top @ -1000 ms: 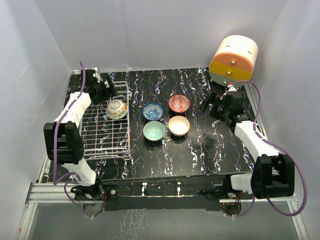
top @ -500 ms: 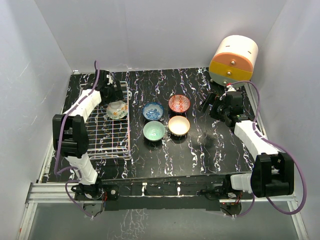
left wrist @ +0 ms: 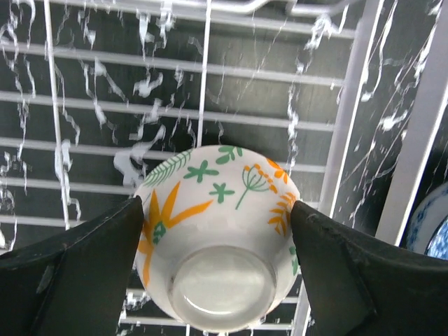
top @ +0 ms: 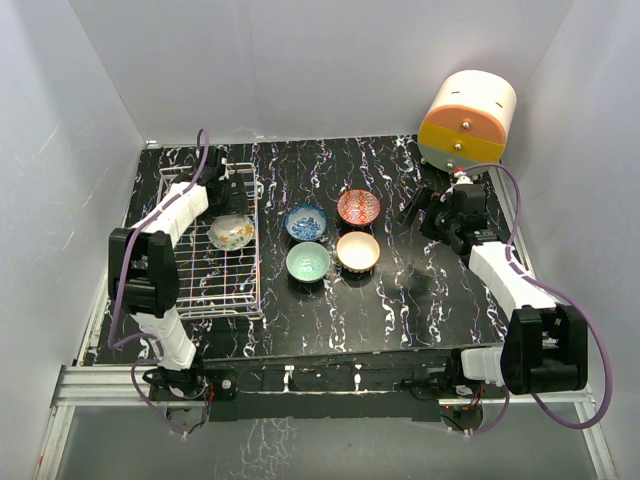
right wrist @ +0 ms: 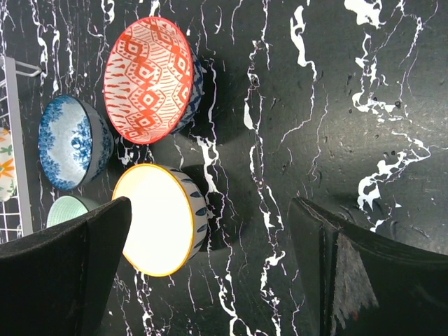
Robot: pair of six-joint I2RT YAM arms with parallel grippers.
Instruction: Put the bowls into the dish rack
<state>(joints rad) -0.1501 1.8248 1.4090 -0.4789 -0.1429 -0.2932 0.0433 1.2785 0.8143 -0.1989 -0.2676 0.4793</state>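
Observation:
The leaf-patterned bowl (top: 232, 232) is inside the white wire dish rack (top: 215, 290), near its far right corner. My left gripper (top: 228, 197) is shut on it. In the left wrist view the fingers press both sides of the bowl (left wrist: 217, 245), its base faces the camera, and the rack's wires (left wrist: 210, 119) lie behind it. The blue (top: 306, 222), red (top: 358, 207), mint (top: 308, 262) and cream (top: 358, 251) bowls stand on the table right of the rack. My right gripper (top: 415, 208) is open and empty, right of the red (right wrist: 148, 80) and cream (right wrist: 157, 220) bowls.
The round orange-and-cream drawer unit (top: 467, 120) stands at the far right corner. The black marbled table (top: 400, 300) is walled in by white panels on three sides. The rack's right rim (right wrist: 17, 147) runs close to the blue bowl (right wrist: 70, 143).
My left gripper has moved down and nearer at the rack's far end, carrying the leaf bowl, which now sits lower and a little nearer. The right arm has not moved.

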